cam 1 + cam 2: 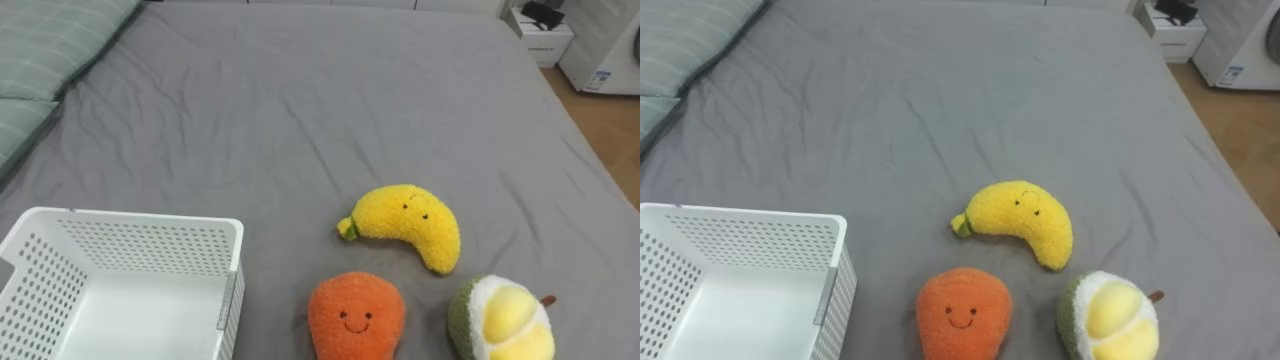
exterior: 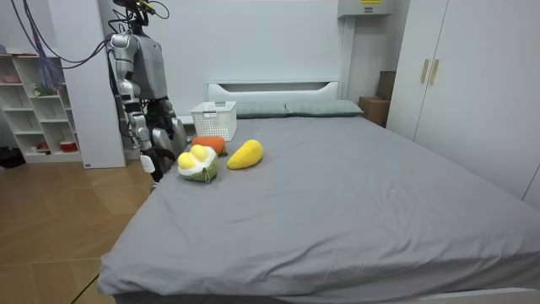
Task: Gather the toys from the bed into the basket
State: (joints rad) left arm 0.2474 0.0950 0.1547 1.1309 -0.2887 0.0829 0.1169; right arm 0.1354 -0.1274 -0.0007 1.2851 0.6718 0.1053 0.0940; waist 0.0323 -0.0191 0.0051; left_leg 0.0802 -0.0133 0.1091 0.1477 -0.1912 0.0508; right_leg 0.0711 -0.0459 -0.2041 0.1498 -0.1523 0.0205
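Note:
Three plush toys lie on the grey bed [image 1: 300, 110] near its front edge. A yellow banana [image 1: 405, 225] lies in the middle. An orange fruit with a smiling face [image 1: 355, 315] sits in front of it. A green and yellow durian [image 1: 500, 320] is at the right. A white perforated basket [image 1: 150, 218] stands empty to their left. In the room view I stand at the bedside by the toys, with both arms hanging low. My right hand [image 2: 150, 160] is near the bed's edge and my left hand [image 2: 179, 135] is just behind the durian [image 2: 197, 163].
Green pillows [image 1: 50, 50] lie at the far left of the bed. Beyond the bed's right edge are a wooden floor [image 1: 610, 130], a white box [image 1: 540, 35] and a white appliance [image 1: 605, 50]. A white shelf unit [image 2: 34, 101] stands behind me.

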